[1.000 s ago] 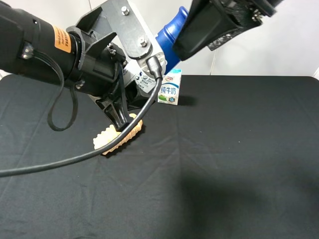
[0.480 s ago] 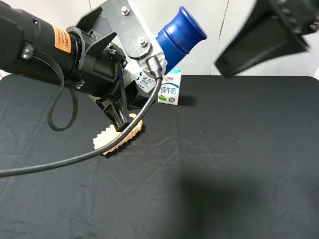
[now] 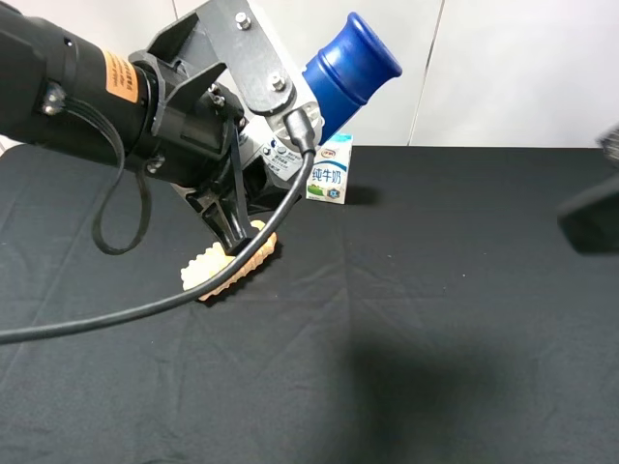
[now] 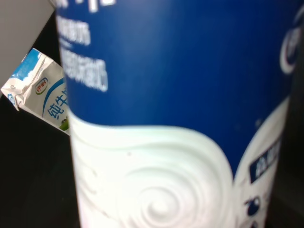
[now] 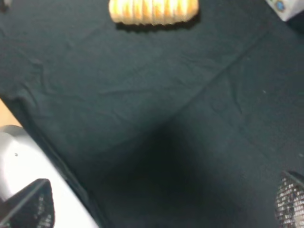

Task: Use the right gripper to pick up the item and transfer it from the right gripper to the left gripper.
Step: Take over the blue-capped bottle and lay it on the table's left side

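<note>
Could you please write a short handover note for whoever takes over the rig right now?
Left gripper: shut on the bottle, which is tilted above the table with its blue cap pointing up and to the right.
Right gripper: open and empty, out at the table's right side, clear of the bottle.
Milk carton and bread roll sit on the black cloth.
Done: only the left arm holds the bottle, so the transfer looks complete.
Left: seemingly nothing beyond keeping the grip.
</note>
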Robot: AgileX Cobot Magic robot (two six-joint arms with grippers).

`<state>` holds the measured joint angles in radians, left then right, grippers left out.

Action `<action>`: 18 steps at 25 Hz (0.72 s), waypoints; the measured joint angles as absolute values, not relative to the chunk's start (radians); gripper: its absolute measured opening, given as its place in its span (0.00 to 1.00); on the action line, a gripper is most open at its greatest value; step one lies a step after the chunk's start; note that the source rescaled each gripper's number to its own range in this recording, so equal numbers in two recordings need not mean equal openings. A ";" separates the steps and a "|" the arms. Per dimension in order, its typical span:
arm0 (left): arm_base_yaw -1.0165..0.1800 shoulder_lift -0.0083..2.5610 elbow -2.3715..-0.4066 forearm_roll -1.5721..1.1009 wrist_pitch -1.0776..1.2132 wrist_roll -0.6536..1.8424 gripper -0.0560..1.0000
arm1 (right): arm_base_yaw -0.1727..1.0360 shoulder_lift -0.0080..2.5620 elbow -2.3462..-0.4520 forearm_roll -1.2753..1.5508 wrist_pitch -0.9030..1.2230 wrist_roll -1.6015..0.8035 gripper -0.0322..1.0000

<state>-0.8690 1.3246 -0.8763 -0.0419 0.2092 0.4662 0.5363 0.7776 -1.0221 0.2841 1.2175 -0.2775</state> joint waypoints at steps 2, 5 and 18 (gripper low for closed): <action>-0.869 1.325 -0.876 -0.042 0.209 0.466 0.12 | 0.536 0.708 -0.981 0.257 1.218 -0.277 1.00; -0.869 1.325 -0.876 -0.042 0.209 0.466 0.12 | 0.536 0.594 -0.915 0.218 1.218 -0.277 1.00; -0.869 1.325 -0.876 -0.042 0.209 0.466 0.12 | 0.536 0.152 -0.596 0.059 1.189 -0.052 1.00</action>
